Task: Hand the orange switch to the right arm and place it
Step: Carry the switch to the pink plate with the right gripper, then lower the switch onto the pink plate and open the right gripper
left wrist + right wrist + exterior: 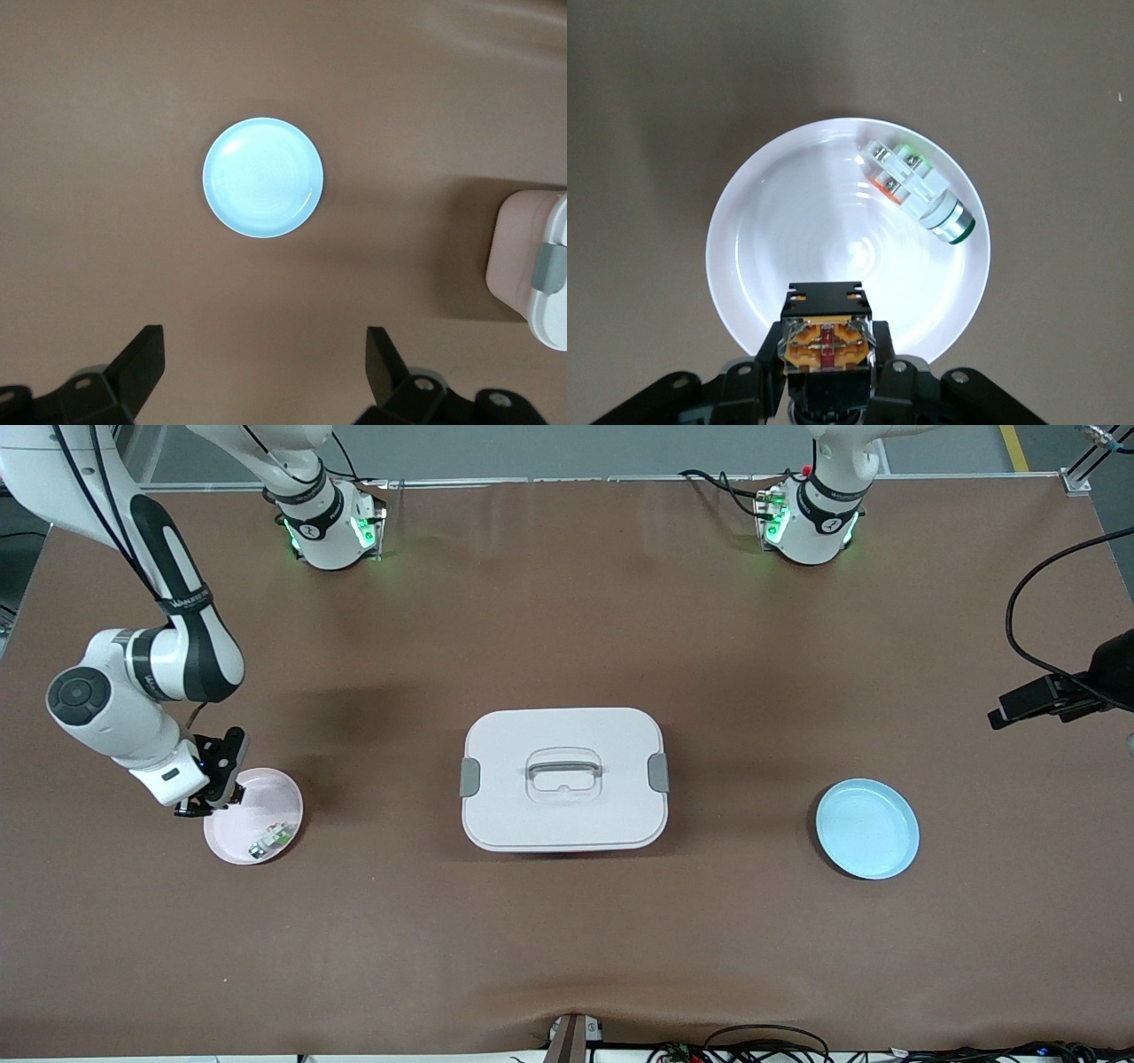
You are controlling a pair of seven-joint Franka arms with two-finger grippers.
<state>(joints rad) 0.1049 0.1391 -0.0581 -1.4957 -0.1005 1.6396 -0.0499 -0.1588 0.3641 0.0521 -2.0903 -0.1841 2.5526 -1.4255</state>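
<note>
The orange switch (826, 341), a black block with an orange and clear face, sits between the fingers of my right gripper (824, 372), which is shut on it. The right gripper (213, 793) hangs just over the rim of the pink plate (266, 802) at the right arm's end of the table. In the right wrist view that plate (788, 230) looks white. My left gripper (266, 341) is open and empty, high above the table, looking down on the blue plate (263, 177).
A white-and-green part (272, 840) (917, 190) lies in the pink plate. A white lidded box (564, 779) with a grey handle stands mid-table. The blue plate (866, 828) lies toward the left arm's end. A black cable hangs there.
</note>
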